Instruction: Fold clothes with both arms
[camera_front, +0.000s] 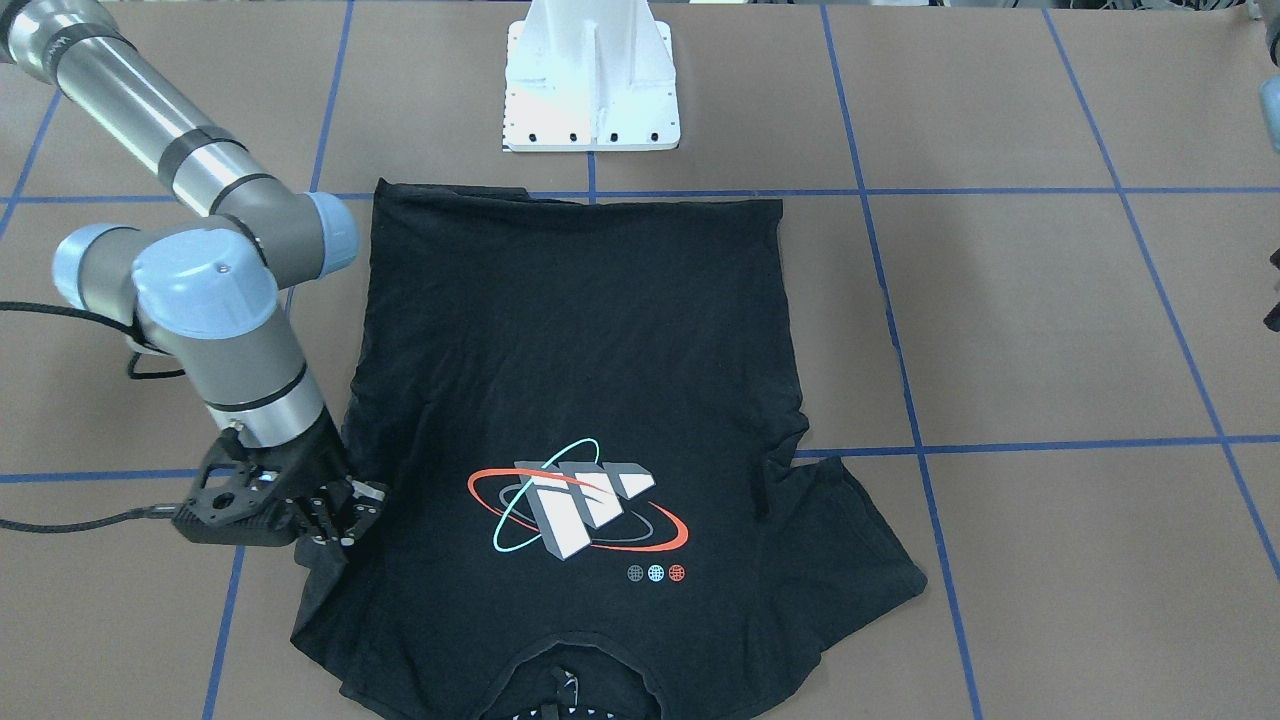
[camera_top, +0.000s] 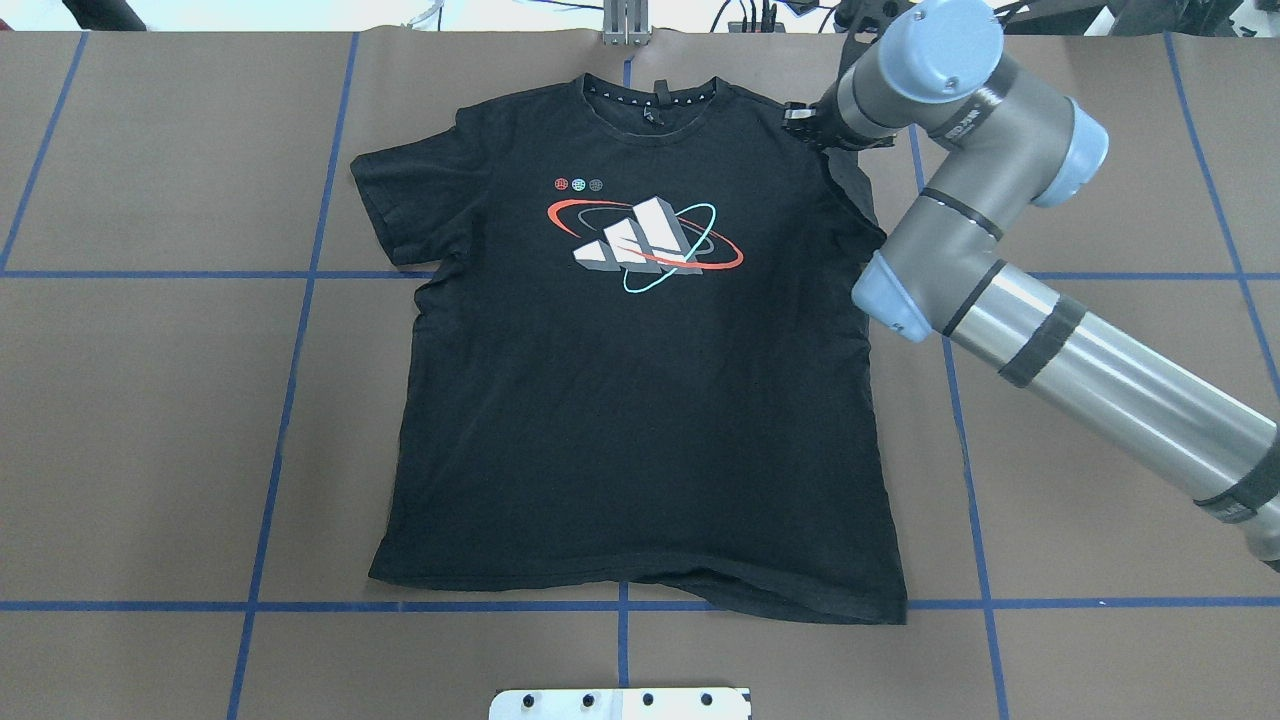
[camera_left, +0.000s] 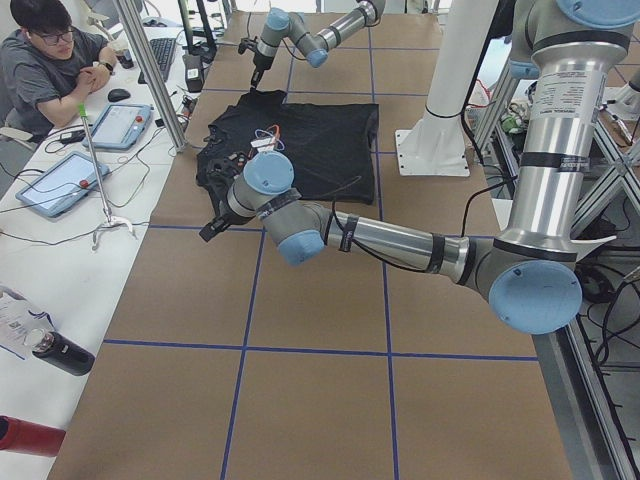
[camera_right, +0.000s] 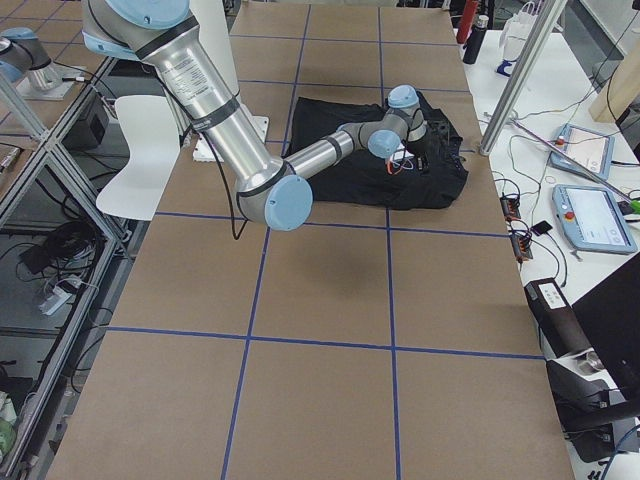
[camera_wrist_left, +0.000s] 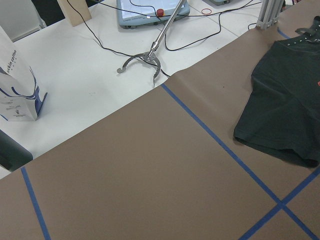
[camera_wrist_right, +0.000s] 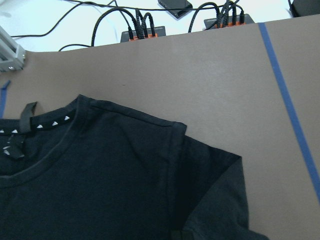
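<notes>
The black T-shirt (camera_top: 640, 400) lies mostly flat and print up on the brown table, collar at the far edge. Its print (camera_top: 645, 235) of white blocks with red and teal ovals faces up. My right gripper (camera_front: 352, 515) hangs just over the sleeve and shoulder on the robot's right; its fingers are shut and hold the fabric. It also shows in the overhead view (camera_top: 805, 122). The right wrist view shows that sleeve (camera_wrist_right: 210, 190) lifted and the collar lying flat. My left gripper (camera_left: 215, 228) hovers over bare table beyond the other sleeve (camera_wrist_left: 280, 120); it is open.
The white base pedestal (camera_front: 592, 90) stands at the robot's edge, close to the shirt's hem. Cables and connector boxes (camera_wrist_right: 145, 30) lie past the far edge. A white side bench holds tablets and a metal stand (camera_wrist_left: 145, 57). An operator (camera_left: 45, 60) sits there.
</notes>
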